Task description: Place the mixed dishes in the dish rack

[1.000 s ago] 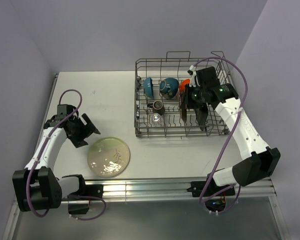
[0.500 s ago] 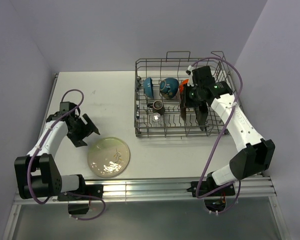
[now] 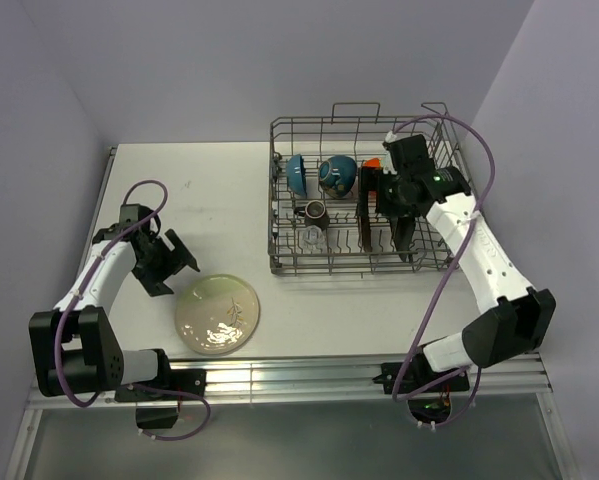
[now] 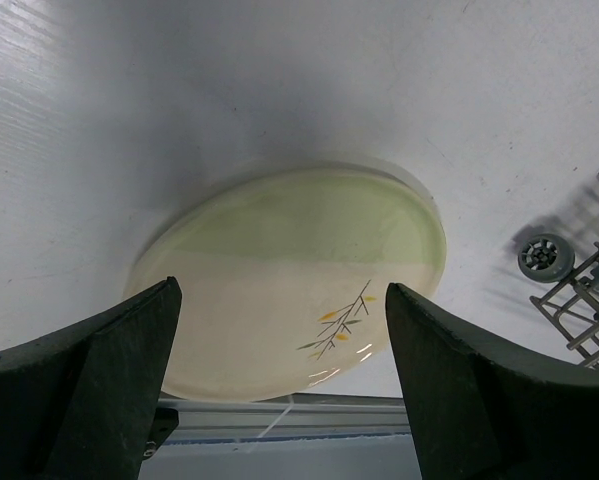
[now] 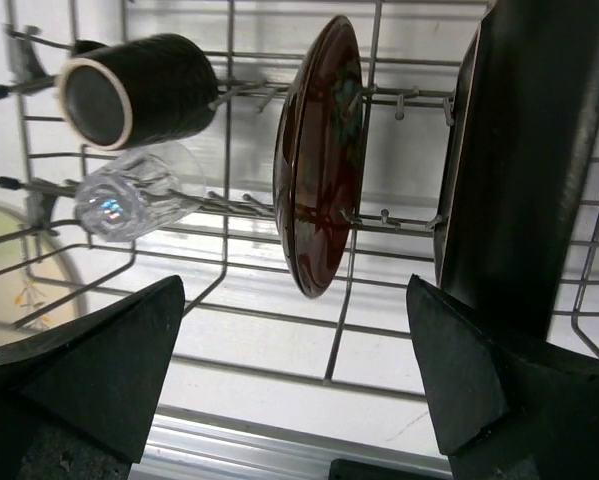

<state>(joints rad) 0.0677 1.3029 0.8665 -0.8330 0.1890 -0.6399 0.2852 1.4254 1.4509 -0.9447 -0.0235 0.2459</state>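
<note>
Both wide open and empty: left gripper [image 4: 279, 350] over the cream plate [image 3: 217, 314], rim pinch next I'd guess; right gripper [image 5: 294, 345] in the dish rack [image 3: 359, 268].

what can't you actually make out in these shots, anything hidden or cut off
Top view: the orange dish sits mostly behind the right claw, so its shape is unclear.
Top view: the clear glass is too small for detail.
Left wrist view: the dish rack is cut off by the right edge; only a corner shows.
Right wrist view: the black plate runs off the top edge; the cream plate is a sliver behind wires.
</note>
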